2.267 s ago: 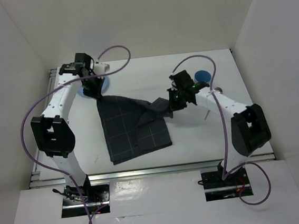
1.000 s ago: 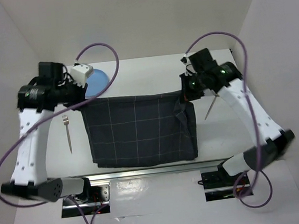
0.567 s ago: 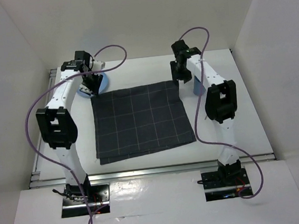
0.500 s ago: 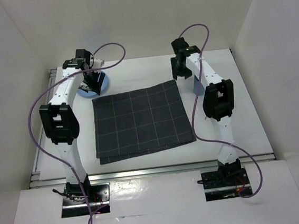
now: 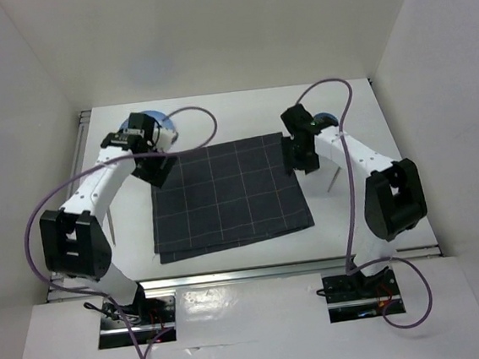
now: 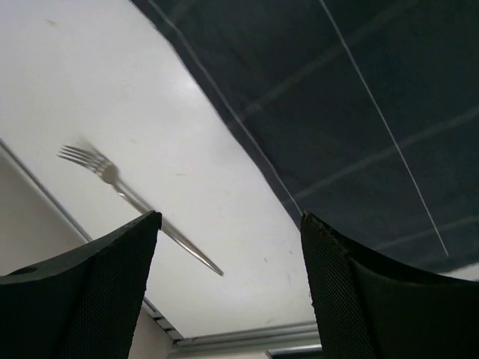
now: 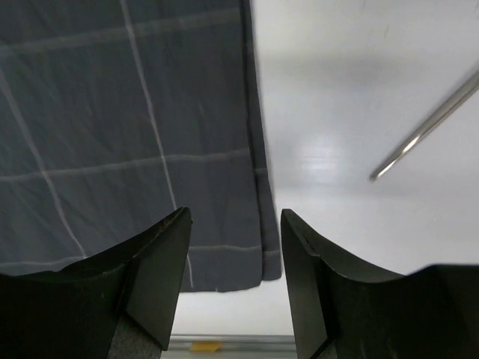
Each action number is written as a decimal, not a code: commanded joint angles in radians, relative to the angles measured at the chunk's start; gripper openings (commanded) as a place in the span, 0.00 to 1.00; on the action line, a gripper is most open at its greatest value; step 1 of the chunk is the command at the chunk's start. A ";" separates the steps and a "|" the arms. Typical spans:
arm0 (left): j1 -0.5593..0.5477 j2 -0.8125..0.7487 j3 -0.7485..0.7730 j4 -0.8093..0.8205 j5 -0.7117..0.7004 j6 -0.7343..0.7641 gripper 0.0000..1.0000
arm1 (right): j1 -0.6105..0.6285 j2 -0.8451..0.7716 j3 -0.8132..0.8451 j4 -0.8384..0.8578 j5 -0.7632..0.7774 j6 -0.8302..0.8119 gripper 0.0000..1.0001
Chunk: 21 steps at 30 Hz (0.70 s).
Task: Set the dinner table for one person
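- Progress on the setting looks early: a dark checked mat [image 5: 228,193] lies spread flat on the middle of the worktop [image 5: 233,112], with a second layer peeking out along its near edge.
- Nothing rests on the mat yet.
- A fork [image 6: 112,176] lies on bare white surface off the mat's left side, and a slim metal utensil [image 7: 423,131] lies off its right side; I cannot tell what kind.
- A blue plate [image 5: 159,119] sits at the far left, partly hidden by the left arm, and a small blue round thing [image 5: 325,120] shows behind the right arm.
- By my judgement, the plate and cutlery have yet to be arranged at the mat.
- The worktop is wide, plain white and flat, with metal rails along its edges. It spans the enclosure in front of both arms.
- The left fingers [image 6: 97,292] are spread apart and hold nothing, poised over the mat's left edge.
- The right fingers [image 7: 150,277] are likewise spread and hold nothing, above the mat's right edge.
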 commanded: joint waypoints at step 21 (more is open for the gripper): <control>-0.153 0.062 -0.404 0.178 -0.038 0.017 0.79 | -0.090 -0.170 -0.614 0.268 -0.139 0.349 0.00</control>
